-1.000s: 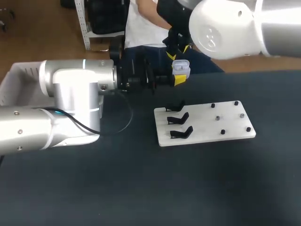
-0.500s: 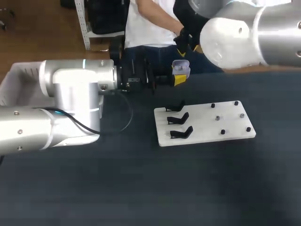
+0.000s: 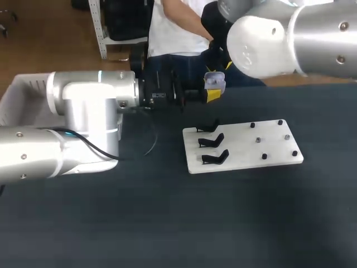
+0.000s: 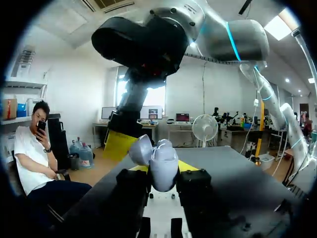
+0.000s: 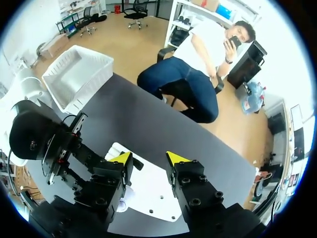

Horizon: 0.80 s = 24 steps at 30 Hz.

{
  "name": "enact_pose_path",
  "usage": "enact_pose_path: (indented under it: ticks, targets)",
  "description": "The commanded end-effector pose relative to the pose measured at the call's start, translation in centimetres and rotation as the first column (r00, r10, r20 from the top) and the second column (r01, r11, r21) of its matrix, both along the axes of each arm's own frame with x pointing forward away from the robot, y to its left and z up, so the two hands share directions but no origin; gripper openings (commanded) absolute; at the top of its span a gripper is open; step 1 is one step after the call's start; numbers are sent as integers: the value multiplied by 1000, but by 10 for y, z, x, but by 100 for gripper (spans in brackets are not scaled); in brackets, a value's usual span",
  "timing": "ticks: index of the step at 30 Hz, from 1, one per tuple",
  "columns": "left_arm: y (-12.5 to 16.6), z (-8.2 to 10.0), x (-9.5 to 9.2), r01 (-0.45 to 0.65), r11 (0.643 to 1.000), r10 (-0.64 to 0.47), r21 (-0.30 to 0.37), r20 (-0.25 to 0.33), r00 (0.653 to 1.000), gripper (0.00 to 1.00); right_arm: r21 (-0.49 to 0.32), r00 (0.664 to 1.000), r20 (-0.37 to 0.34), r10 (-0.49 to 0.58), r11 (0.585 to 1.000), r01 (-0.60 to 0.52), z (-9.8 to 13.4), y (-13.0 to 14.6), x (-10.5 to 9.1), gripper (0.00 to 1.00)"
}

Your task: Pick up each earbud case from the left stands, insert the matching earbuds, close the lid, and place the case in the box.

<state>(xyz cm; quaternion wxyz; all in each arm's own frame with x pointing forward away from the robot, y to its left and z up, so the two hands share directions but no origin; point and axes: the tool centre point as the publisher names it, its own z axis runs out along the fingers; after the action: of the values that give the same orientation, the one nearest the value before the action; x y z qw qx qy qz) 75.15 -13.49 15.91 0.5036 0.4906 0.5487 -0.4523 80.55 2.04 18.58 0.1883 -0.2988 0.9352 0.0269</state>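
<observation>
Left wrist view: my left claw (image 4: pixel 165 171) grips the lid-up earbud case (image 4: pixel 162 159) steady so my spread right claw (image 5: pixel 147 157) can close its lid.

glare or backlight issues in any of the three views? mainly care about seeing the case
Head view: the right arm has a white shell that glares almost blank; the earbud case reads fine against the dark table. Left wrist view: the window behind the right arm is bright, yet the case between the left fingers is evenly lit. Right wrist view: even light, no glare around the right gripper.
</observation>
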Motion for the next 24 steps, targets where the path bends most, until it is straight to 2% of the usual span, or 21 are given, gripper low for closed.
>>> enact_pose_path:
  ticks: [1,8,12,13,14,17,20,22,24]
  targets:
    - [0,1,-1,-8,1000,8,-4,5,1000,0,-1,1000,31,-7,1000,7,4,-3,-24,43]
    - [0,1,-1,-8,1000,8,-4,5,1000,0,4,999,31,-9,1000,9,3,-4,-30,43]
    - [0,1,-1,-8,1000,8,-4,5,1000,0,14,997,74,-33,999,33,16,-10,-34,49]
    - [0,1,-1,-8,1000,8,-4,5,1000,0,22,995,87,-44,999,42,21,-14,-35,78]
    - [0,1,-1,-8,1000,8,-4,5,1000,0,30,993,101,-56,998,53,27,-19,-36,98]
    - [27,16,10,-84,996,85,-43,31,996,0,62,987,130,-96,994,89,42,-36,-44,100]
    - [62,34,23,-170,984,174,-54,75,982,0,77,983,136,-124,990,114,49,-51,-53,100]
    - [88,49,30,-214,976,218,-44,119,969,0,63,980,134,-144,989,137,47,-59,-58,100]
    - [117,59,41,-260,965,260,-18,157,953,0,63,981,102,-163,985,157,38,-69,-61,100]
